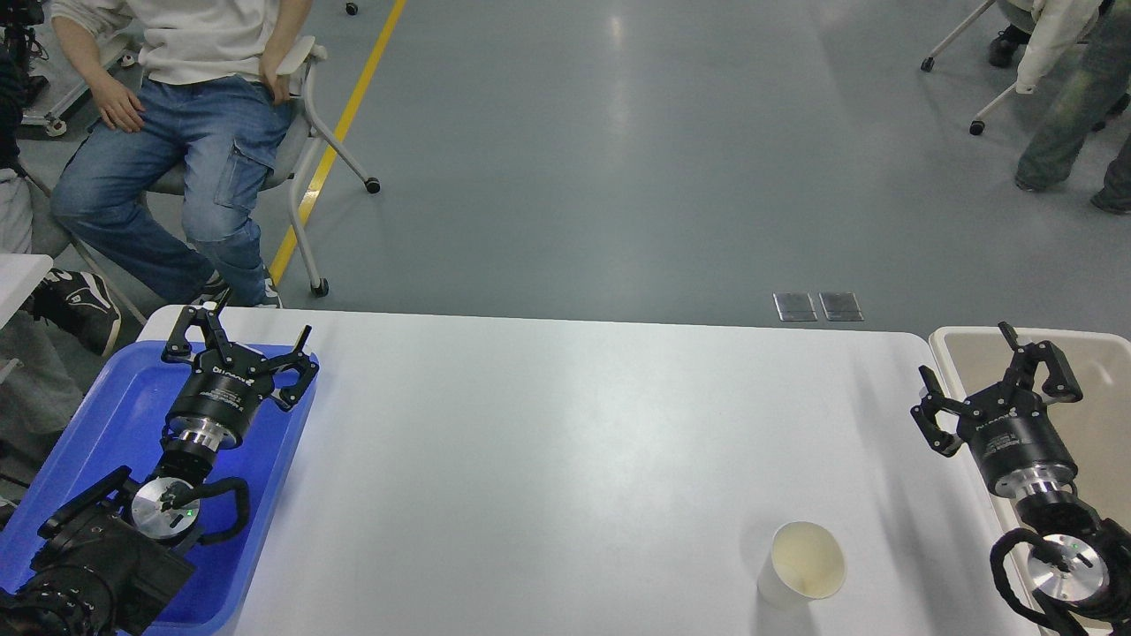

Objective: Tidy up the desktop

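The left tool [243, 343] hung spread over the blue plastic tray [106, 415], and the right tool [997, 387] hung spread over the beige plastic bin [950, 349]. Between them lay the smooth white rectangular desk [548, 459], bare but for an upright white paper cup [802, 565] near its front right. The right tool was nearer, so it should probably pinch the rim squarely without crushing it; lettering on the tool bodies was too small to read.

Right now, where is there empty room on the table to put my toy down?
Most of the desktop is bare, from the blue tray across to the beige bin. Only the near right corner is taken, by a paper cup.
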You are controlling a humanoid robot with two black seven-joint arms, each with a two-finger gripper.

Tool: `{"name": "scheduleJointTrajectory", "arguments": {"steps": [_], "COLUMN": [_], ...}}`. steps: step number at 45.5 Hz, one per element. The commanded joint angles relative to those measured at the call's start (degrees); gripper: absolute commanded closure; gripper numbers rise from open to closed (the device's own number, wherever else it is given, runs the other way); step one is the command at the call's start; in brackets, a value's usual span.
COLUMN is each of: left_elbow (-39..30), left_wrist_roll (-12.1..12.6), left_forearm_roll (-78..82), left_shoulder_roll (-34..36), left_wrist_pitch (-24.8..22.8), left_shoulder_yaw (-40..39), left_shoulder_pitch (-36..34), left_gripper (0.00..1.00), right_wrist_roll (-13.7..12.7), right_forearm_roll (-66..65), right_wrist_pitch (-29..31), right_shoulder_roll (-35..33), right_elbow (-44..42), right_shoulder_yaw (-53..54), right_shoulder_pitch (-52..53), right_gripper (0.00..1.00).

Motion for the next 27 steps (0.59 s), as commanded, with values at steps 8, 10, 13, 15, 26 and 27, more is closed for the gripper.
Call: {"name": "scheduleJointTrajectory", "arguments": {"steps": [8,10,13,15,26,27], "left_elbow": [0.00,0.00,0.00,0.00,0.00,0.00], "left_wrist_roll": [-0.01,-0.01,-0.01,-0.01,-0.01,-0.01], "left_forearm_roll": [0.04,0.04,0.04,0.04,0.04,0.04], "left_shoulder_roll": [0.00,0.00,0.00,0.00,0.00,0.00], "left_wrist_pitch": [0.00,0.00,0.00,0.00,0.00,0.00], "left_shoulder_yaw": [0.00,0.00,0.00,0.00,0.00,0.00], "left_shoulder_pitch": [0.00,0.00,0.00,0.00,0.00,0.00], "left_gripper": [0.00,0.00,0.00,0.00,0.00,0.00], "right_wrist_roll": [0.01,-0.08,-0.08,-0.16,-0.16,-0.08], "right_forearm_roll": [0.00,0.00,0.00,0.00,0.18,0.26], "right_wrist_pitch": [-0.75,-0.75,-0.75,-0.84,-3.30,-3.56], "right_shoulder_roll": [0.10,0.02,0.01,0.01,0.01,0.10], "right_elbow": [0.23,0.23,0.23,0.14,-0.21,-0.21], "right_shoulder_yaw": [-0.11,-0.19,-0.28,-0.37,-0.55,-0.55], "right_shoulder_pitch": [0.10,0.10,0.19,0.36,1.07,1.07], "right_gripper": [0.00,0.00,0.00,0.00,0.00,0.00]}}
